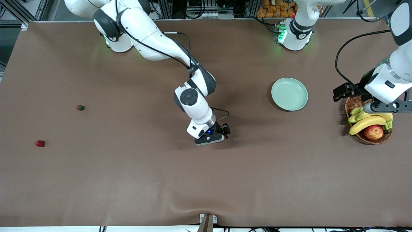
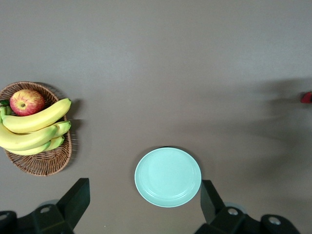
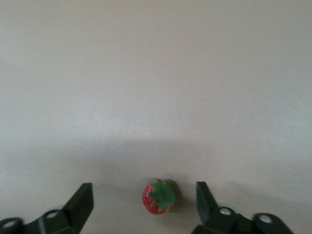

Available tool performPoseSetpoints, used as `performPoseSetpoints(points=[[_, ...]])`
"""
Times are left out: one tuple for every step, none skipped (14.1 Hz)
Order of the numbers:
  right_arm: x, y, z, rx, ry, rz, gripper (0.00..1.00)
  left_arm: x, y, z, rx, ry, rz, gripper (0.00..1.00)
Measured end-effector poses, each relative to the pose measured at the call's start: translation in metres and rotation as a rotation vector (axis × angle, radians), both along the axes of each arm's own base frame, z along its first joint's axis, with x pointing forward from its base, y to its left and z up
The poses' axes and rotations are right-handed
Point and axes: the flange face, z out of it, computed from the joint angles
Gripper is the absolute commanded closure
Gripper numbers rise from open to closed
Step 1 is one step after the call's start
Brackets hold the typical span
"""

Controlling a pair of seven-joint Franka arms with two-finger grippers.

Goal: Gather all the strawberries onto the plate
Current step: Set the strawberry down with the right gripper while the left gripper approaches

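Mid-tabletop, right gripper jaws released around a strawberry, plate empty; next back away and leave the berry; left gripper waits released.

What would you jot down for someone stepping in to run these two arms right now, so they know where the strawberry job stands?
Right gripper: open, low over mid-table, a strawberry lying on the table between its fingers, not gripped.
Left gripper: open, holding nothing, waiting up in the air at its own end of the table by the wicker basket.
Two more strawberries lie at the right arm's end of the table: one nearer the front camera, the other farther.
Plate: holds nothing.
Done: no berry in the plate.
Left: all three strawberries.
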Motion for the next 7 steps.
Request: performPoseSetpoints(points=[[0.007, -0.009, 0.016, -0.01, 0.014, -0.008, 0.0, 0.0, -0.002, -0.001, 0.0, 0.001, -0.003, 0.0], [0.014, -0.02, 0.034, -0.03, 0.033, -0.017, 0.0, 0.001, -0.006, -0.003, -0.001, 0.005, -0.009, 0.0], [0.022, -0.034, 0.053, -0.055, 0.052, -0.027, 0.0, 0.002, -0.013, -0.008, -0.003, 0.014, -0.013, 0.0], [0.029, -0.049, 0.073, -0.083, 0.072, -0.04, 0.0, 0.004, -0.024, -0.017, -0.003, 0.028, -0.017, 0.0], [0.035, -0.065, 0.091, -0.11, 0.095, -0.054, 0.0, 0.008, -0.036, -0.028, -0.001, 0.038, -0.019, 0.0], [0.039, -0.081, 0.107, -0.14, 0.121, -0.069, 0.0, 0.01, -0.052, -0.037, 0.002, 0.041, -0.018, 0.0], [0.043, -0.099, 0.122, -0.171, 0.148, -0.087, 0.0, 0.012, -0.07, -0.047, 0.005, 0.045, -0.02, 0.0]])
